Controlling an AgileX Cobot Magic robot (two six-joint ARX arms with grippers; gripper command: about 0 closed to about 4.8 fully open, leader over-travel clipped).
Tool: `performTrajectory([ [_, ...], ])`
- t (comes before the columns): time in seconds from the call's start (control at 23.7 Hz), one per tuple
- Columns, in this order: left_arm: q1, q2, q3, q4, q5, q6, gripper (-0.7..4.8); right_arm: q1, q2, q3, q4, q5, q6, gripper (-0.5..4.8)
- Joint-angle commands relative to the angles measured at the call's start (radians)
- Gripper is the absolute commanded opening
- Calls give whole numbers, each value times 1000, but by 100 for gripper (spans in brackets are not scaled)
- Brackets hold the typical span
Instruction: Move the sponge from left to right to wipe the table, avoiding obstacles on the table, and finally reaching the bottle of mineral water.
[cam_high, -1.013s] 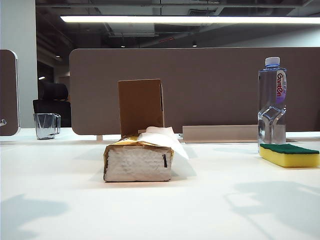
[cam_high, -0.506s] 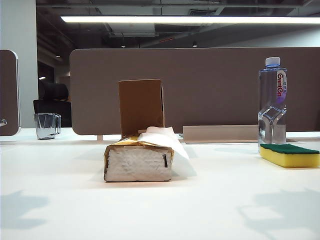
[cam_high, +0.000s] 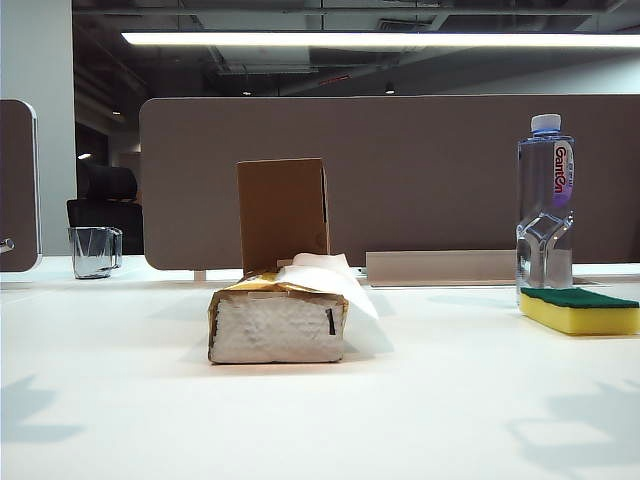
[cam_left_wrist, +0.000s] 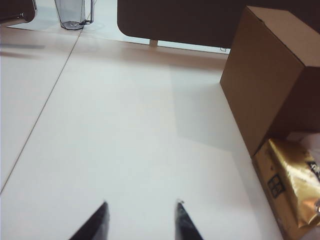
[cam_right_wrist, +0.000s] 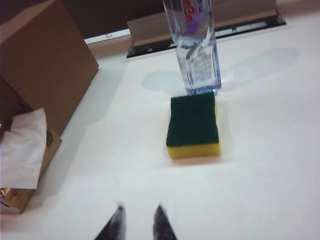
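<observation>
1. The sponge (cam_high: 579, 310) is seen lying flat on the table (cam_high: 420, 400) at the right side of the exterior view, green scouring layer up, yellow foam down. It lies right against or just short of the foot of the bottle of mineral water (cam_high: 545, 205); whether the two touch cannot be told. This placement is judged to mark the end of the wipe, since the bottle is the named goal.

2. In the right wrist view, the long axis of the sponge (cam_right_wrist: 193, 125) is seen to run toward the bottle (cam_right_wrist: 195, 45), one short end facing it and the other facing the gripper.

3. The right gripper (cam_right_wrist: 137, 220) is held above bare table, apart from the sponge, with only a narrow gap between its fingertips. Nothing is held in it.

4. The left gripper (cam_left_wrist: 141, 217) is held over the bare left part of the table with its fingertips moderately parted and nothing between them.

5. The obstacles are seen near the middle of the table: the tissue pack (cam_high: 277, 320) in front, one sheet sticking out, and the upright cardboard box (cam_high: 282, 213) close behind it. Both stand well apart from the sponge, so they are judged to have been cleared.

6. A glass mug (cam_high: 94, 250) stands at the far left, away from the work.
</observation>
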Motion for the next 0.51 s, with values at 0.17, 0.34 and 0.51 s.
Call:
performTrajectory([
  [0.17,0,-6,-56,139,-5,-20,141,0,-6,-97,113,20,10,24],
  [0.34,0,-7,-156,240,-13,-43,115,1,-6,-142,132,23,10,8],
  [0.51,0,-6,-212,305,-27,-41,114,1,-6,-172,163,50,10,6],
])
